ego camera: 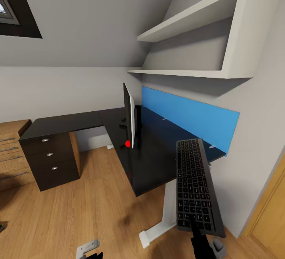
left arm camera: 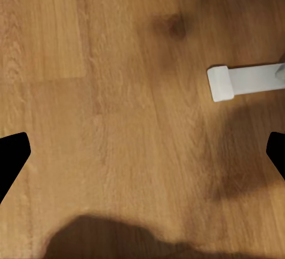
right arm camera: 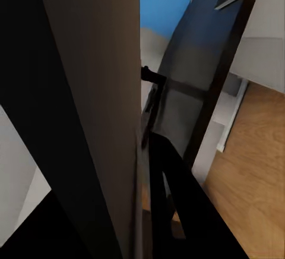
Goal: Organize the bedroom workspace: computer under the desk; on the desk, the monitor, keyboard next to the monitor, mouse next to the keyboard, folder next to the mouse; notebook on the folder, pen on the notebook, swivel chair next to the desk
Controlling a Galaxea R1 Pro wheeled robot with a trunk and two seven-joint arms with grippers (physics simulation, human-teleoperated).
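The black-topped desk (ego camera: pixel 158 152) runs along the blue back panel (ego camera: pixel 190 118). On it the monitor (ego camera: pixel 128 120) stands edge-on to me, a red dot at its lower corner. My right gripper (ego camera: pixel 196 227) is shut on the near end of the keyboard (ego camera: pixel 194 181), held in the air above the desk's near right corner and white leg (ego camera: pixel 169 203). The right wrist view has the keyboard's dark brown-grey underside (right arm camera: pixel 89 92) pressed against a dark finger (right arm camera: pixel 172 199). My left gripper (left arm camera: pixel 142 158) hangs open over bare wood floor (left arm camera: pixel 119 63), low beside the desk's white foot (left arm camera: pixel 243 82).
A dark three-drawer unit (ego camera: pixel 51 158) sits under the desk's left wing, with a light-wood cabinet (ego camera: pixel 10 152) beside it. White wall shelves (ego camera: pixel 190 33) hang above the desk. A wooden door (ego camera: pixel 273 211) is at the right, a skylight (ego camera: pixel 12 9) upper left.
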